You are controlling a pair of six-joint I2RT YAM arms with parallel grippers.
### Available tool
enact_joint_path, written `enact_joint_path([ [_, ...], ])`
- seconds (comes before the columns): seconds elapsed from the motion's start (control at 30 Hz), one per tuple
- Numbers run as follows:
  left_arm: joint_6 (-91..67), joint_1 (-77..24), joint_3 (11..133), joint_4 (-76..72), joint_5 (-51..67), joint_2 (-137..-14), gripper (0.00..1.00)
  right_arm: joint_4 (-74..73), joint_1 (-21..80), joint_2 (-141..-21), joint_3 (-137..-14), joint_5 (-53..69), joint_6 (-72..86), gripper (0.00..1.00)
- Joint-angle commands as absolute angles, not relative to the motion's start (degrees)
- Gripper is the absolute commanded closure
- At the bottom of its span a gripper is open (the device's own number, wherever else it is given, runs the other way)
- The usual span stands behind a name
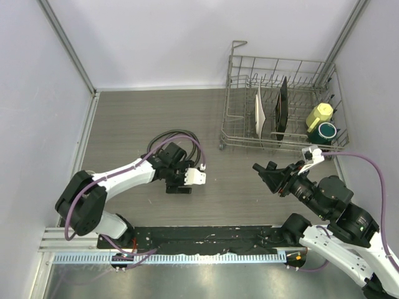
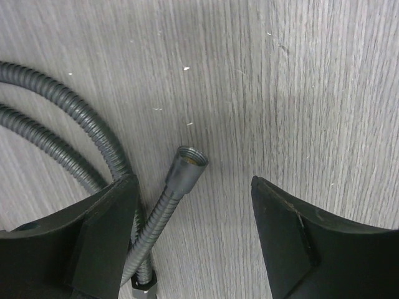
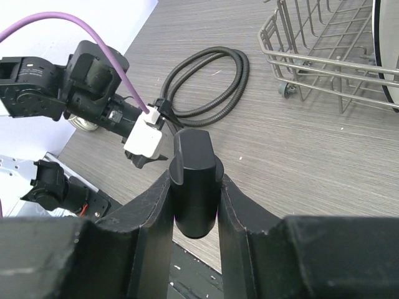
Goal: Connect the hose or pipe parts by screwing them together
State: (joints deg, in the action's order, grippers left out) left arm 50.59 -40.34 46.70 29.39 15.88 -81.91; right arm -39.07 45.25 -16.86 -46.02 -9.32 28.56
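Top external view: on the grey wood-grain worktop, a wire dish rack crowds the far right corner, leaving bare room mid-surface for the join. The long dark corrugated flexible hose lies coiled on the left. Its threaded end connector rests flat between the parted fingers of my left claw, placed for a grab. My right claw is clamped on the small black nozzle fitting, clear of the rack and facing the hose.
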Motion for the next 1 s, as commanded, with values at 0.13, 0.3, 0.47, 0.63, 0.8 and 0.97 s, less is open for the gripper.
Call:
enact_joint_path([
  [0.13, 53.8, -39.4, 46.0, 25.1, 17.7, -84.1, 0.32, -34.4, 45.2, -15.8, -46.6, -10.9, 27.8, 0.99],
  [0.3, 54.0, -38.9, 46.2, 24.6, 17.0, -86.6, 0.33, -34.7, 45.3, -15.5, -46.5, -10.9, 27.2, 0.99],
  [0.47, 54.2, -38.6, 47.5, 27.5, 17.7, -88.0, 0.36, -34.5, 45.3, -16.1, -46.1, -11.5, 26.2, 0.99],
  [0.63, 55.1, -38.2, 47.7, 27.2, 17.7, -88.9, 0.45, -34.2, 45.2, -16.2, -46.1, -11.9, 25.8, 0.99],
  [0.8, 58.5, -38.1, 50.4, 31.8, 19.8, -91.8, 0.68, -34.1, 45.3, -16.4, -46.4, -11.8, 25.4, 0.99],
  [0.97, 52.6, -37.2, 53.3, 31.1, 24.5, -89.1, 0.77, -33.8, 45.3, -17.0, -45.7, -11.7, 25.2, 0.99],
])
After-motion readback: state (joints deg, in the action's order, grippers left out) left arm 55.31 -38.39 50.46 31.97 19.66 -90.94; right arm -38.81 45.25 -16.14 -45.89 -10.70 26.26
